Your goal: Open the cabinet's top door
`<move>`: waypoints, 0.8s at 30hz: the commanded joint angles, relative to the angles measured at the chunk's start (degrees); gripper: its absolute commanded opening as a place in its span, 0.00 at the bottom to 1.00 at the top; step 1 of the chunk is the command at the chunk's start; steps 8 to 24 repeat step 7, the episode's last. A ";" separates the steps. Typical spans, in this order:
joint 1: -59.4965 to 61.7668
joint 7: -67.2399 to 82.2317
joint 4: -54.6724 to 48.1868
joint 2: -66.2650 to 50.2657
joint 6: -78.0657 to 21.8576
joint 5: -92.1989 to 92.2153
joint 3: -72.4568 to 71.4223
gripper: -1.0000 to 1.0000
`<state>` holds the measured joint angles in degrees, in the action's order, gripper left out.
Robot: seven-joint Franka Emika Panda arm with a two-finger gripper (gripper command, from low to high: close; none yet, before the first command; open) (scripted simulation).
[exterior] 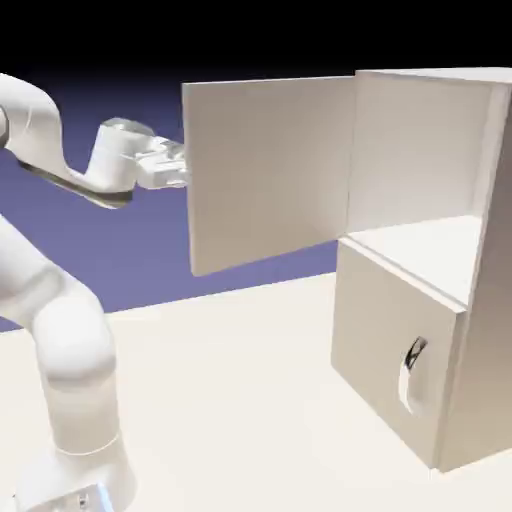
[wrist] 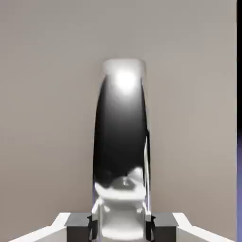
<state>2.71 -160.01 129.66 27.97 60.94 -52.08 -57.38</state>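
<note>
Top door: I can see the top door [exterior: 270, 170] standing wide open, swung out to the left from the cabinet [exterior: 500, 380], its inner face toward me and its hinged edge at the far side of the opening.
Top handle: a shiny, curved handle [wrist: 120, 132] on the door's outer face, upright in the hand view; from where I stand the panel hides it.
Gripper: its two fingertips are closed in on the handle, one on each side, so the gripper [wrist: 122, 227] has it pinched.
Arm: the white arm [exterior: 75, 340] rises at the left, its hand reaching right to the door's free edge, partly hidden behind it.
Upper compartment: open to view on the right, with a pale floor [exterior: 425, 245] and light walls.
Lower door: the lower door [exterior: 390, 340] is closed, its own metallic handle [exterior: 405, 385] toward the near side.
Table: a cream tabletop [exterior: 230, 400] beneath both arm and cabinet.
</note>
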 commanded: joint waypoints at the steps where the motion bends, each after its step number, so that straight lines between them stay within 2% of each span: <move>1: 1.77 -0.82 -1.82 -1.72 -2.07 0.37 -2.10 0.00; 7: 12.43 -5.25 -10.44 -10.16 -11.75 1.28 -14.56 0.00; 24: 12.43 -5.25 -10.44 -10.16 -11.75 1.28 -14.56 0.00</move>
